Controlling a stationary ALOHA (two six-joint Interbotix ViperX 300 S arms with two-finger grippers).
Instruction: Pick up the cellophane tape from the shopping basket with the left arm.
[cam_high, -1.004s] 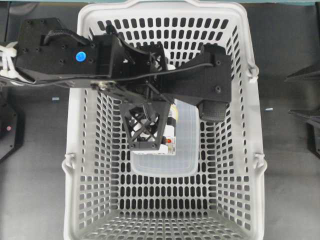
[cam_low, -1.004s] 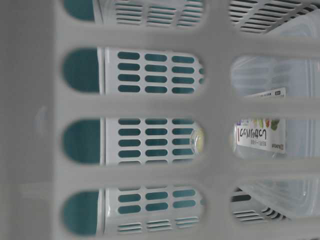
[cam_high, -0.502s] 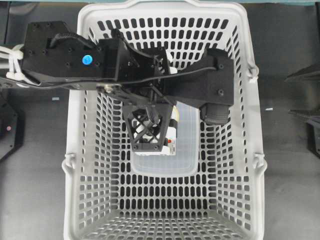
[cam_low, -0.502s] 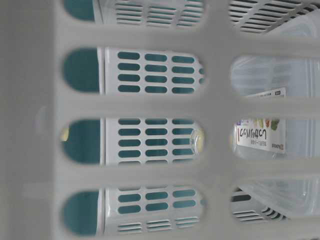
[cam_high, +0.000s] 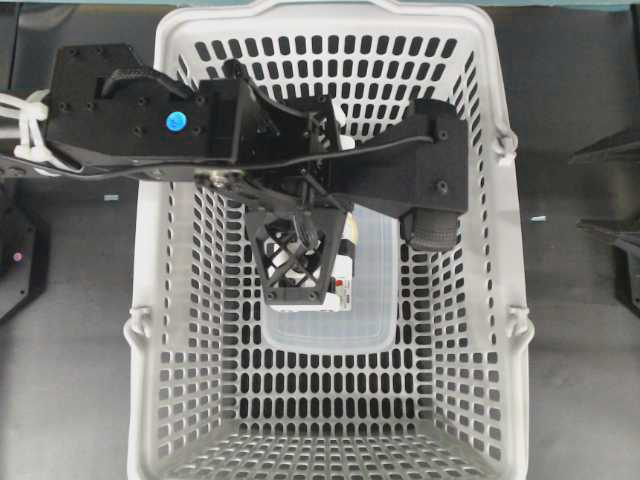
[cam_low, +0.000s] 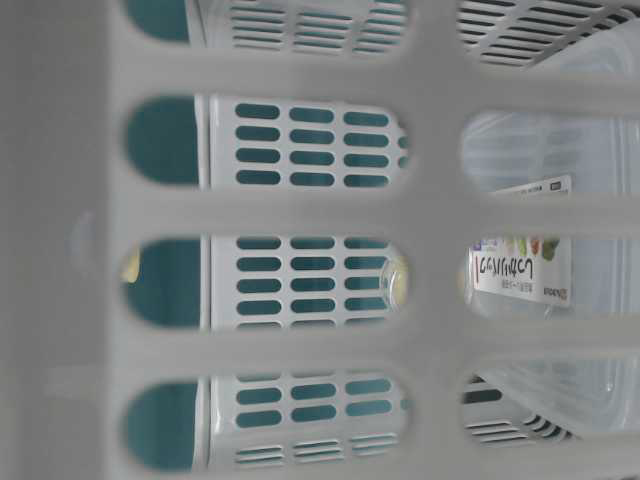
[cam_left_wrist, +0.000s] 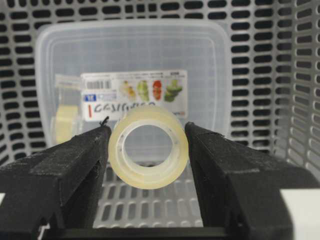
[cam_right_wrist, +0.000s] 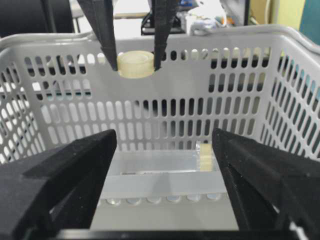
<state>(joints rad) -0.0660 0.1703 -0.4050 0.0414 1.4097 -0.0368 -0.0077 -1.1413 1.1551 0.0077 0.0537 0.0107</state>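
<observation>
we're looking down on the shopping basket, and the left arm reaches in over its left wall, blue dot up top. the left gripper is clamped on the cellophane tape: in the left wrist view we see the pale-yellow roll pinched between the two black fingers, one pad pressed on each side, its open core facing the camera.

from the right wrist view we get the height of it: the cellophane tape hangs up near the basket's rim, held between the thin black fingers coming down from above, well clear of the slotted floor. the shopping basket wall stands behind it.

below, on the basket floor, lies the clear container with its printed label facing up. a second small yellowish roll shows at the container's left edge in the wrist view; whether it lies inside or just beside the container, we cannot tell.

the right gripper sits in the near foreground of its own camera, its two black fingers spread wide with nothing between them, outside the basket.

the table-level view is mostly blurred basket wall, with the container's label showing through a slot.
</observation>
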